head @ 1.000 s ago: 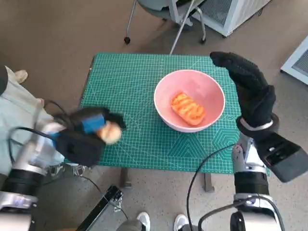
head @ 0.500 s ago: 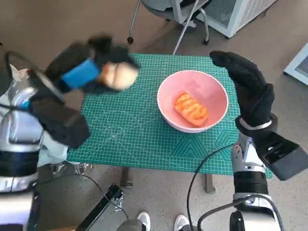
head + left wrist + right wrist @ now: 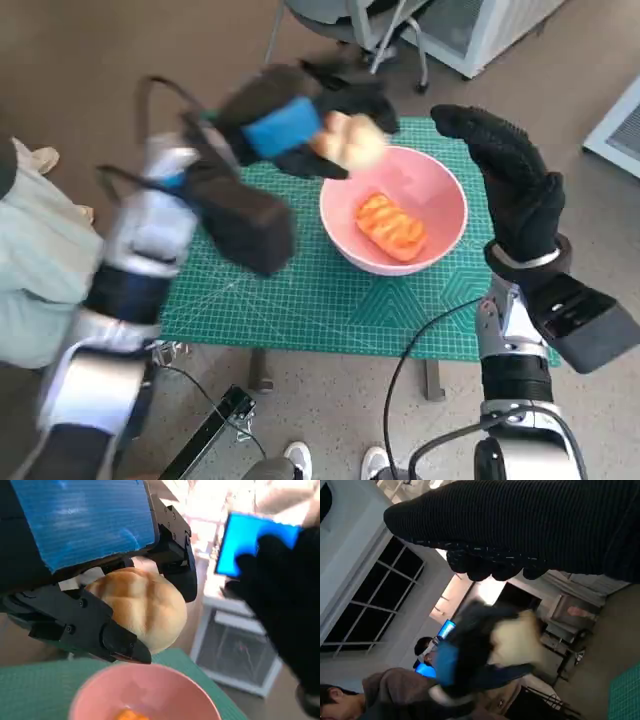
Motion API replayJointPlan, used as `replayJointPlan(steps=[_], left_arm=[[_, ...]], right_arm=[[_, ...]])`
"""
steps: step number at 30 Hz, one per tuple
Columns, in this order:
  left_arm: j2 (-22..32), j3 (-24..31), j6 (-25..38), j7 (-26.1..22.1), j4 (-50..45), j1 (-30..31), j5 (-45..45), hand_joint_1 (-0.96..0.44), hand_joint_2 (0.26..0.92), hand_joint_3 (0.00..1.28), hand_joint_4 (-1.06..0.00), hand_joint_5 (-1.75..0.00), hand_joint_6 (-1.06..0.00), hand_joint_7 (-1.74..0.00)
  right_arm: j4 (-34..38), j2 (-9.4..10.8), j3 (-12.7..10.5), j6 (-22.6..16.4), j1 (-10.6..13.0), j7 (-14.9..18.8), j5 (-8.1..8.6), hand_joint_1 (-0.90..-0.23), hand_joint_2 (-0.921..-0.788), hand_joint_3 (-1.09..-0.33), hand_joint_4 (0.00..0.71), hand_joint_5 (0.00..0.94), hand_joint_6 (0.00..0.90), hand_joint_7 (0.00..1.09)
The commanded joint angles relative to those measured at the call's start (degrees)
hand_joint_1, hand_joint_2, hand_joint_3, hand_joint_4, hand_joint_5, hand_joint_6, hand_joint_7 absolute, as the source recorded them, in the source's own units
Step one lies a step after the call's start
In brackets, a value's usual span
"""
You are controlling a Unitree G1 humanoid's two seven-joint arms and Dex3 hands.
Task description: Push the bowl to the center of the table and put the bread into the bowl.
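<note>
Two hands show in the head view. The left hand (image 3: 300,125), upper middle of the frame, grips a bun (image 3: 350,140) above the far-left rim of the pink bowl (image 3: 440,235). The bowl sits right of centre on the green bench (image 3: 260,280) and holds an orange bread (image 3: 392,226). The right hand (image 3: 510,180) stands at the bowl's right side, holding nothing, fingers straight.

In the left wrist view, black fingers (image 3: 90,630) clamp the bun (image 3: 142,605) over the bowl (image 3: 150,692).

In the right wrist view, the glove (image 3: 530,525) fills the top; a blurred left hand (image 3: 470,650) with the bun (image 3: 517,640) sits at centre, and a person (image 3: 350,700) at lower left.

No writing can be read.
</note>
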Motion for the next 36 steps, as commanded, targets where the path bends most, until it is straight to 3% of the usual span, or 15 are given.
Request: replayJointPlan(steps=[1,2,3,4,6,9,13,19,23,30,36], left_arm=[[-3.1,-2.9,-1.5,2.6,9.1,-3.0,2.9,0.00,0.919,0.10,-0.65,-1.22,-0.59,-1.20],[-3.7,-3.8,-0.6,2.1,10.9,-3.3,3.6,0.00,0.920,0.14,-0.60,-1.26,-0.56,-1.25],[-4.1,-4.4,0.0,1.8,12.2,-3.6,4.1,-0.09,0.896,0.14,-0.47,-1.08,-0.43,-1.13],[-4.8,-5.1,1.6,0.5,13.6,-4.1,4.7,-0.12,0.870,0.13,-0.42,-0.96,-0.39,-1.03],[-5.9,-6.2,4.6,-2.0,15.9,-5.0,5.2,-0.22,0.875,0.09,-0.27,-0.54,-0.19,-0.84],[-7.7,-6.8,8.9,-5.9,18.2,-5.7,4.9,-0.31,0.882,0.05,-0.11,-0.24,-0.06,-0.62],[-8.7,-7.4,10.9,-6.8,18.7,-4.8,5.0,-0.39,0.892,0.03,-0.02,-0.08,-0.01,-0.46],[-8.9,-8.2,9.6,-4.4,18.5,-2.8,5.5,-0.43,0.909,0.03,0.00,-0.01,0.00,-0.39],[-8.4,-6.8,8.3,-3.2,17.8,-2.0,3.7,-0.45,0.918,0.03,-0.01,-0.01,0.00,-0.44],[-8.0,-1.4,4.2,1.3,16.0,0.2,-1.4,-0.46,0.921,0.07,-0.17,-0.07,-0.08,-0.64],[-9.1,6.1,-2.8,6.6,14.9,4.2,-9.1,-0.46,0.921,0.13,-0.37,-0.16,-0.23,-0.72]], right_arm=[[-0.1,-0.2,-0.2,0.1,1.4,-0.2,-0.33,-0.555,-0.921,-0.632,0.377,0.005,0.032,0.88],[-0.2,-0.3,-0.3,0.0,1.5,-0.2,-0.32,-0.555,-0.921,-0.632,0.377,0.005,0.031,0.88],[-0.3,-0.4,-0.3,0.0,1.6,-0.2,-0.33,-0.554,-0.921,-0.631,0.374,0.004,0.030,0.88],[-0.4,-0.5,-0.3,-0.1,1.8,-0.2,-0.35,-0.553,-0.921,-0.630,0.371,0.003,0.029,0.87],[-0.6,-0.6,-0.4,-0.2,2.0,-0.2,-0.42,-0.551,-0.921,-0.628,0.365,0.001,0.028,0.87],[-0.9,-0.9,-0.6,-0.2,2.3,-0.3,-0.43,-0.550,-0.921,-0.628,0.357,0.000,0.024,0.87],[-1.2,-1.2,-0.7,-0.1,2.5,-0.5,-0.33,-0.551,-0.921,-0.626,0.355,0.001,0.024,0.86],[-1.6,-1.2,-1.1,0.1,2.5,-0.8,-0.45,-0.551,-0.921,-0.623,0.355,0.001,0.027,0.85],[-1.2,-1.5,-1.4,0.1,2.2,-1.1,-0.38,-0.551,-0.921,-0.621,0.356,0.001,0.030,0.84],[-0.3,-2.3,-3.3,0.4,0.5,-3.0,-0.34,-0.541,-0.921,-0.622,0.364,0.005,0.041,0.84],[-0.7,-1.9,-4.4,0.1,-0.8,-9.6,-4.16,-0.513,-0.921,-0.648,0.370,0.007,0.042,0.81]])
